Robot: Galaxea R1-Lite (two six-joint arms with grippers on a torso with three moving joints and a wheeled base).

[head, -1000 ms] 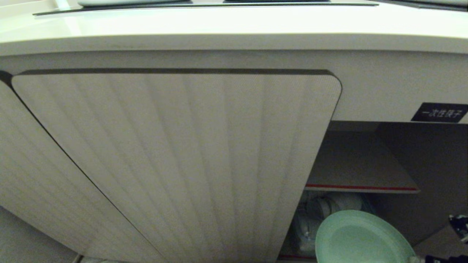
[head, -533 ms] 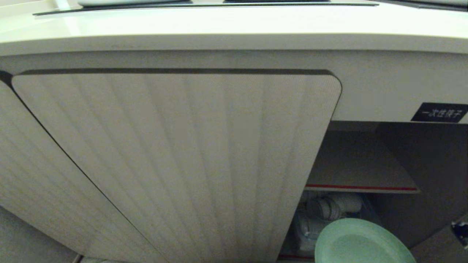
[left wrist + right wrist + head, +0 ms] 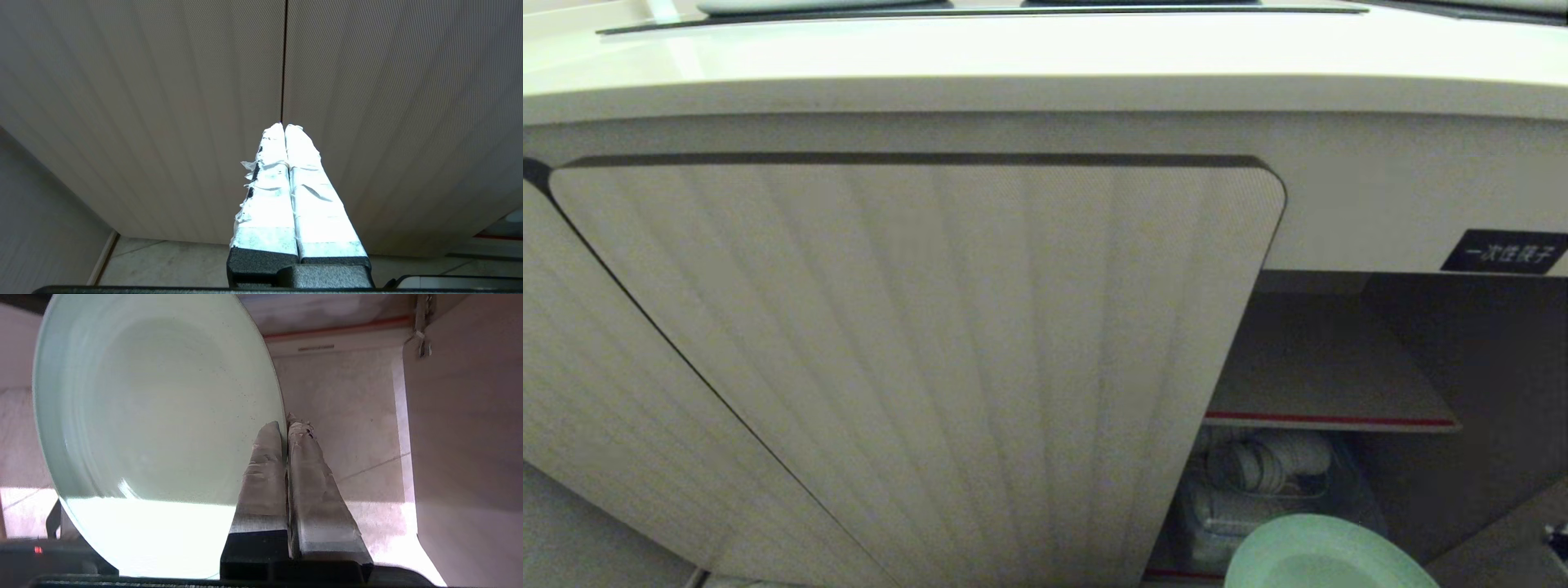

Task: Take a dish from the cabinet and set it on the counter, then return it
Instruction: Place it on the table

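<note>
The right hand (image 3: 286,426) is clenched on the rim of the dish (image 3: 155,416), which has dropped lower in the head view, just outside the cabinet (image 3: 1339,367) opening (so extraction looks under way, the counter (image 3: 1013,57) next). The left hand (image 3: 284,128) sits shut, empty, facing the cabinet's doors. The cabinet's black label (image 3: 1507,251) bears white characters, reading 一次性筷子 (disposable chopsticks).

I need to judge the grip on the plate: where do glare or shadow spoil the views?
Right wrist view: glare whitens the dish nearest the camera; the right gripper pinches its rim. Left wrist view: the left gripper glows white. Head view: the cabinet interior is dim.
</note>
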